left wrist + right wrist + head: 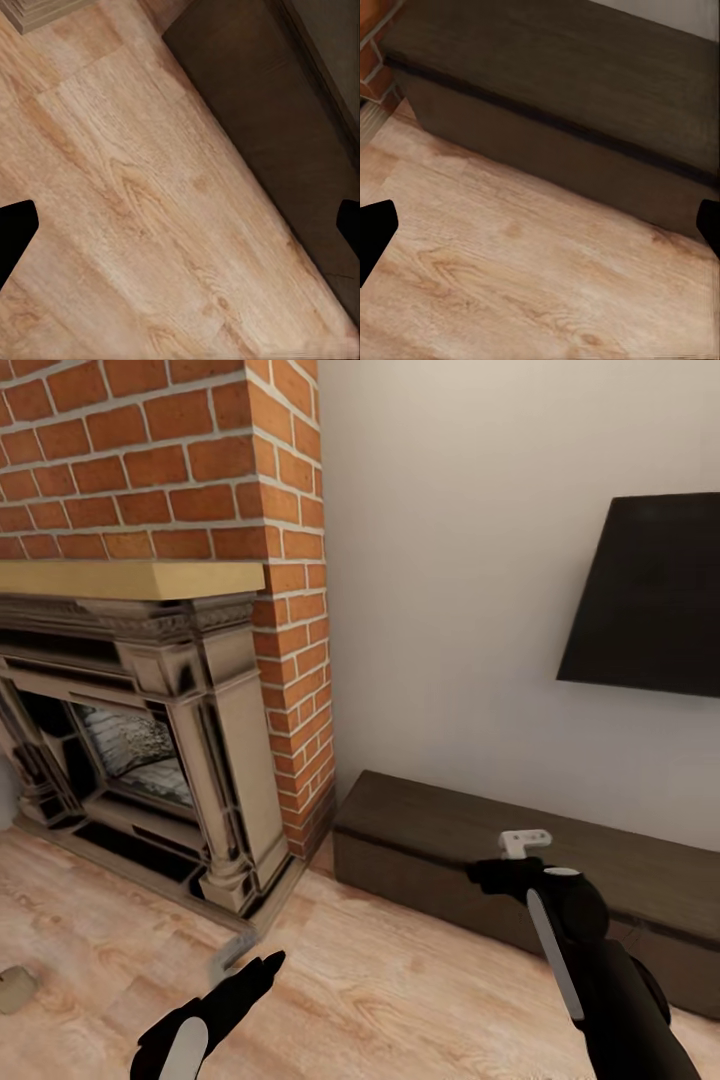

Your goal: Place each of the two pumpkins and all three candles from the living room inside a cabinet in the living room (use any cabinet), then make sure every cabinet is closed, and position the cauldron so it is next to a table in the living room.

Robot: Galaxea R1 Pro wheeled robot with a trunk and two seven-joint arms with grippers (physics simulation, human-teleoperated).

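Head view has both grippers, left (262, 966) and right (490, 877), spread wide and empty before the closed cabinet (450, 830); approach its front squarely

brick chimney breast (150, 455) with a pale wooden mantel (130, 578) | ornate fireplace surround (150, 740) below it, pale logs in the firebox | black wall screen (650, 595) on plain white wall (450, 560) | light wood floor (380, 990)

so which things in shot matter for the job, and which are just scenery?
Job:
- cabinet, front shut
- tan object on the floor, maybe a candle; too cropped to tell
- left gripper, right gripper, both empty

Scenery:
- fireplace
- wall TV
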